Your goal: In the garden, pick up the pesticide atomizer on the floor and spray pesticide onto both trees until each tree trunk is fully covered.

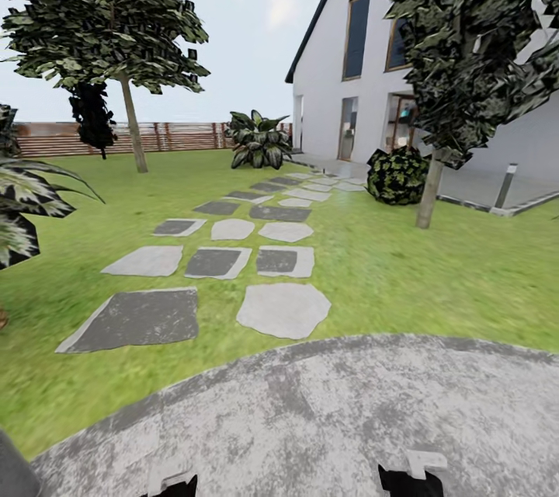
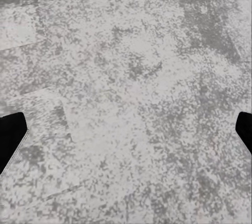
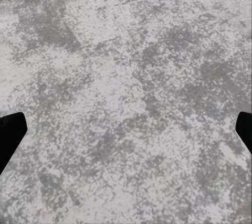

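Note:
Two trees stand on the lawn in the head view. One tree [image 1: 133, 128] is far off at the left by the fence, the other tree [image 1: 428, 194] is closer at the right, near the house. The pesticide atomizer is out of view. My left gripper [image 2: 126, 135] hangs open over mottled grey paving, its dark fingertips [image 2: 11, 137] far apart with nothing between them. My right gripper [image 3: 126, 135] is open in the same way over the same paving. Both grippers' tops peek in at the head view's lower edge, left gripper [image 1: 175, 481] and right gripper [image 1: 411, 477].
I stand on a round grey paved patch [image 1: 310, 419]. A path of stepping stones [image 1: 283, 309] runs ahead over the grass toward a white house [image 1: 334, 70]. A round bush [image 1: 396, 175], a leafy plant [image 1: 258, 141], palm fronds [image 1: 23, 198], a slat fence [image 1: 178, 136] and a short post [image 1: 506, 185] border the lawn.

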You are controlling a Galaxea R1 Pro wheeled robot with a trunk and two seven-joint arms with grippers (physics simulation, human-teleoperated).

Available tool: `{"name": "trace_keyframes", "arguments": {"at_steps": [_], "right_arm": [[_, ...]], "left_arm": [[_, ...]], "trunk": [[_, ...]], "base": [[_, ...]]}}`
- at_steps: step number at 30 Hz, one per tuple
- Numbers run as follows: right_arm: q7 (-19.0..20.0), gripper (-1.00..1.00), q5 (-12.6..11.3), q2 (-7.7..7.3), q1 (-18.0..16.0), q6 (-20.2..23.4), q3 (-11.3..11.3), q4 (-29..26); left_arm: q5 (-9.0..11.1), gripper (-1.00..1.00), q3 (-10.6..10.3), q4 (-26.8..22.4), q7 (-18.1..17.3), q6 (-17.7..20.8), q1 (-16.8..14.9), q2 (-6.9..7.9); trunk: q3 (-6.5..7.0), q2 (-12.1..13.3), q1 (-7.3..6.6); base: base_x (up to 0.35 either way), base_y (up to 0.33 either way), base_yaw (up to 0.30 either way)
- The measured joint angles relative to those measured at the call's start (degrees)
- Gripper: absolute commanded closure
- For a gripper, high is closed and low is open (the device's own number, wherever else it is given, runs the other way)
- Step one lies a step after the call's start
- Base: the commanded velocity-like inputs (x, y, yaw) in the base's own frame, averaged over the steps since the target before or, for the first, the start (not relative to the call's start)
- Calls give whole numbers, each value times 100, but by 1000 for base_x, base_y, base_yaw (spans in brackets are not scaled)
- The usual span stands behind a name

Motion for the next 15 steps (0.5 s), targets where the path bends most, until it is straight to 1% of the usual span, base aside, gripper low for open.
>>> {"name": "trace_keyframes", "arguments": {"at_steps": [3,9,12,15], "right_arm": [[-6,-100,0,0,0,-4,-21,0],[-4,-100,11,0,1,-7,-408,4],[7,-100,13,0,1,-8,-528,1],[8,-100,14,-2,1,-8,-583,0]], "left_arm": [[-1,-100,-4,-5,-11,-4,-1,8],[-11,-100,-8,-13,16,-22,-3,1],[-12,-100,-9,-15,22,-25,-2,-2],[-12,-100,-9,-11,24,-22,-4,-3]], "trunk": [[-16,0,0],[-52,0,0],[-71,0,0],[-88,0,0]], "base": [[335,0,201],[335,0,196],[335,0,194],[335,0,132]]}}
